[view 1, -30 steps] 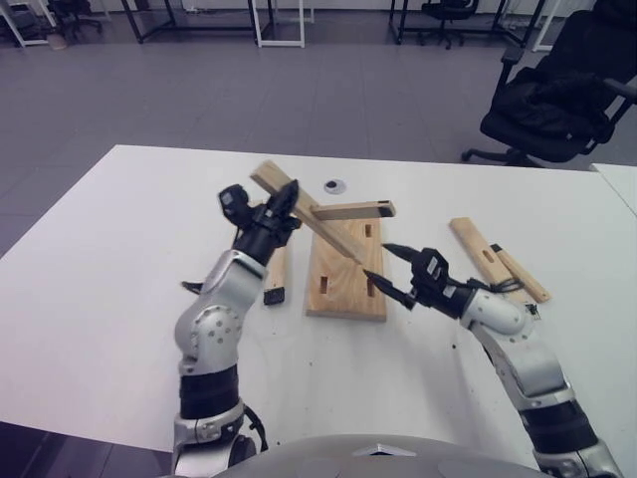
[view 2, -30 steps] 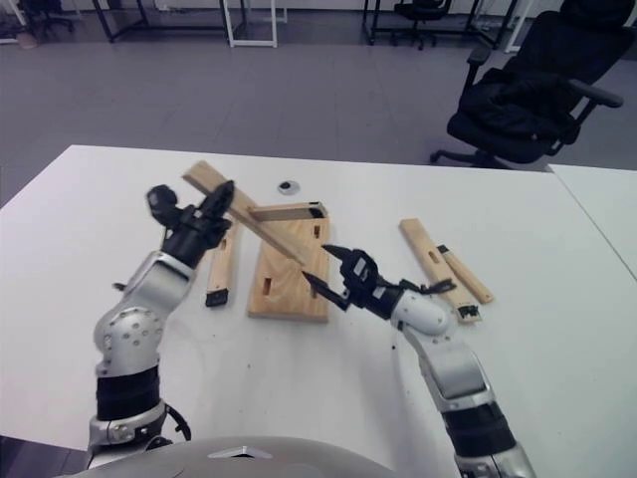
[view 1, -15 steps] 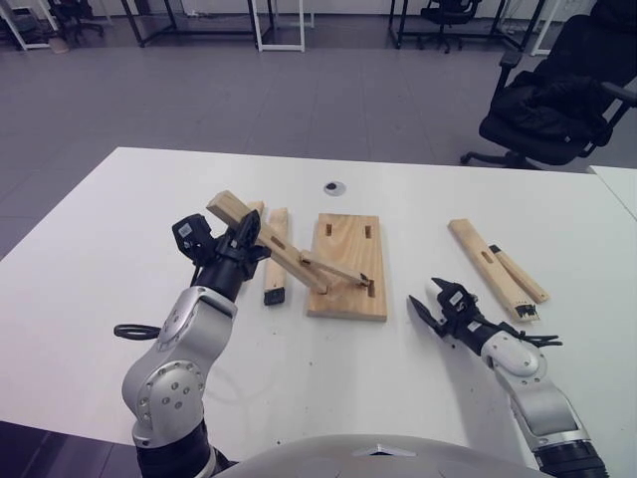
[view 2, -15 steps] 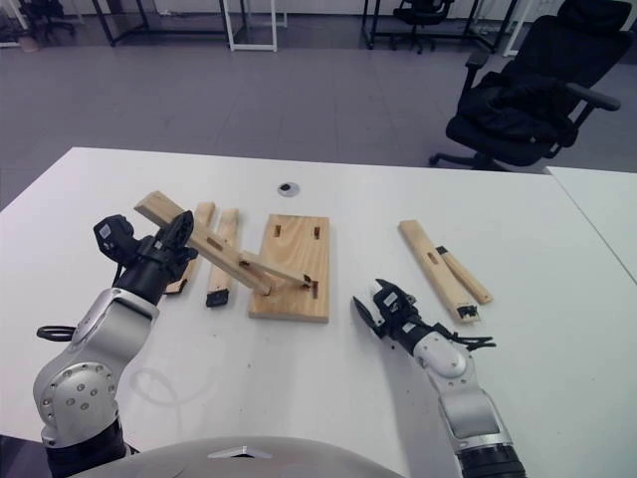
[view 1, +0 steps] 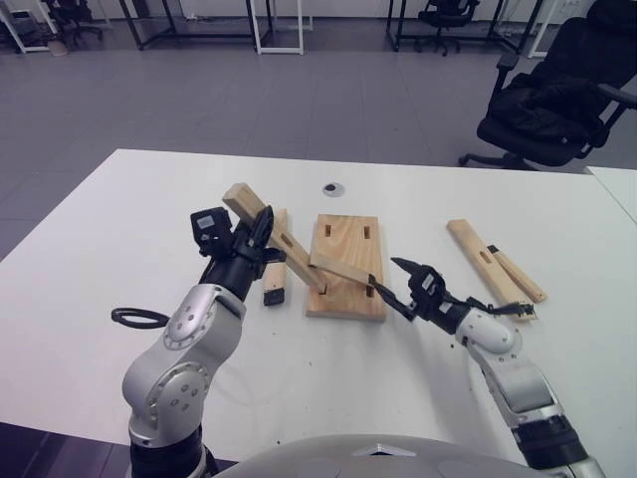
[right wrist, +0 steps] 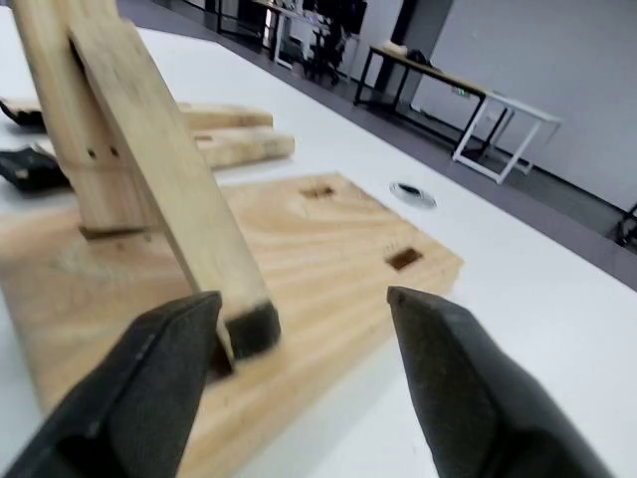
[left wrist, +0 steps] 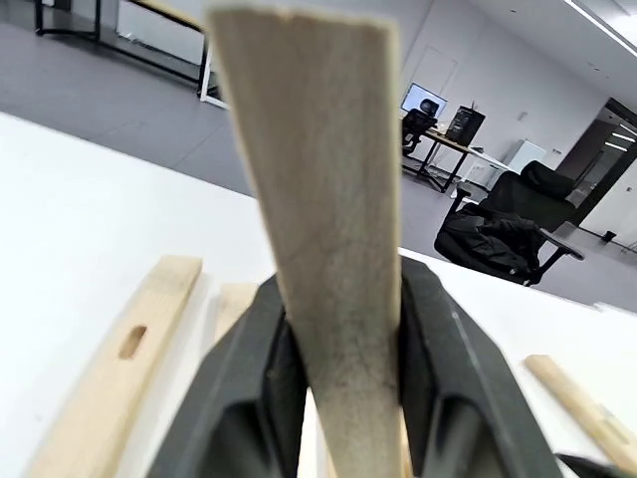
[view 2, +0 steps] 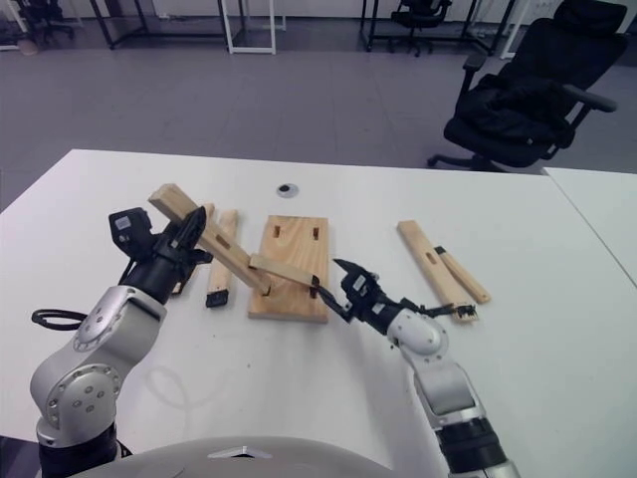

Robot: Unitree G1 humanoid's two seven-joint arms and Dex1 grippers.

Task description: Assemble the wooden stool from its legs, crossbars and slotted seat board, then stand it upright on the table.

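Observation:
The slotted seat board [view 1: 348, 249] lies flat mid-table. My left gripper [view 1: 259, 239] is shut on a wooden leg [left wrist: 318, 189], which slants down to the board's left edge. A crossbar [view 1: 343, 272] joined to that leg runs across the board, its dark tip [right wrist: 249, 329] resting near the board's front right corner. My right gripper [view 1: 391, 282] is open just right of that corner. The tip sits between its fingers [right wrist: 129, 398], close to one of them and not clamped.
Two loose wooden pieces [view 1: 277, 261] lie left of the board, behind the held leg. Another two [view 1: 480, 257] lie to the right, near my right arm. A black cable loop [view 1: 139, 317] sits at the front left, a round grommet [view 1: 333, 187] behind the board.
My right gripper has moved left to the crossbar's tip and has come down. My left gripper has shifted slightly right with the leg, steepening it.

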